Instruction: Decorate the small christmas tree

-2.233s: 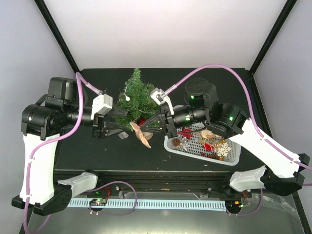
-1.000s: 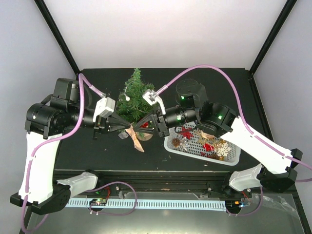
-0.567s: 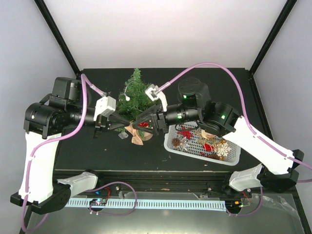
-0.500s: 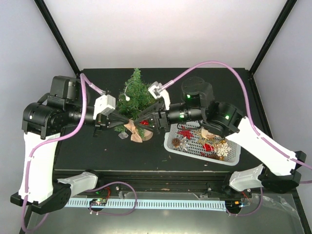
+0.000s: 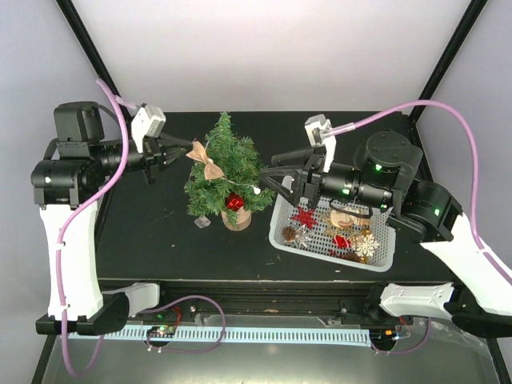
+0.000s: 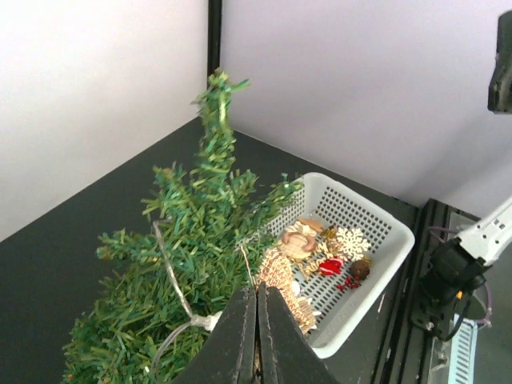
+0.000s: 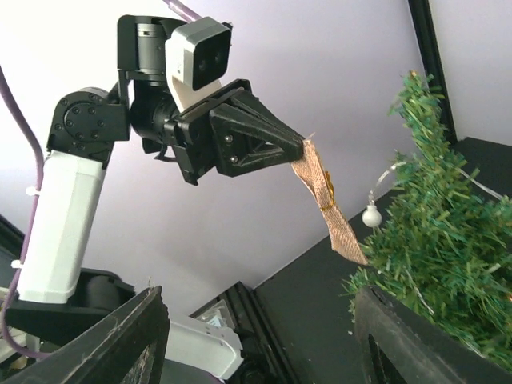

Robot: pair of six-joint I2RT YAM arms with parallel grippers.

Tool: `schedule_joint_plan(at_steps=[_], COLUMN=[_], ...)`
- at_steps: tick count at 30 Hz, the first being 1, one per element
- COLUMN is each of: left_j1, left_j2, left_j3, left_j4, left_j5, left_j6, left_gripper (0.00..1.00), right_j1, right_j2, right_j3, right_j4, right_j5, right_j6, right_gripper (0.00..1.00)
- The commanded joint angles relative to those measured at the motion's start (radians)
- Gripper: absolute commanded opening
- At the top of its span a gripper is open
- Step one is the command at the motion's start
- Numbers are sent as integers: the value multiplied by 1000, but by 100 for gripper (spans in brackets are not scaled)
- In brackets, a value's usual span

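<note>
While the left tool [image 5: 189, 146] pinches a tan burlap bow [image 5: 206, 162] against the small dark-green bristly christmas tree [image 5: 228, 176], the right tool [image 5: 278, 168] stands spread apart beside it.

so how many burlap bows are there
1: the burlap bow pinched in the left end effector, high beside the small christmas tree. More may hide in the basket.

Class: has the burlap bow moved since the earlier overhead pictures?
Yes. Against the fixed white basket, the burlap bow went up-frame and left, from basket level to the upper left side of the small christmas tree, gripped by the left tool.
</note>
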Motion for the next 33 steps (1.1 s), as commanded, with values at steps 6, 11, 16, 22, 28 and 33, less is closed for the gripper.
schedule_joint_plan(at_steps=[6, 11, 16, 22, 28, 33], left_j1=[37, 38, 37, 32, 27, 21], left_j2=[-79, -74, -102, -148, -193, -209], left_j3=[-122, -141, -218, -343, -448, -526], left_j4=[278, 321, 444, 632, 784, 916], left_j5=[51, 83, 107, 135, 81, 36], left_j6=[-156, -193, -296, -416, -482, -574], left_gripper=[1, 2, 2, 2, 2, 2], right_j1=[-11, -16, -19, -24, -28, -31], right_j2=[-33, -50, -62, -79, -101, -113], right_j3=[-64, -98, -124, -155, -184, -201], right_j4=[-27, -17, -7, 4, 20, 22], right_j5=[60, 61, 62, 76, 80, 89], right_j6=[1, 7, 12, 16, 23, 23], right_gripper=[64, 64, 64, 64, 63, 63])
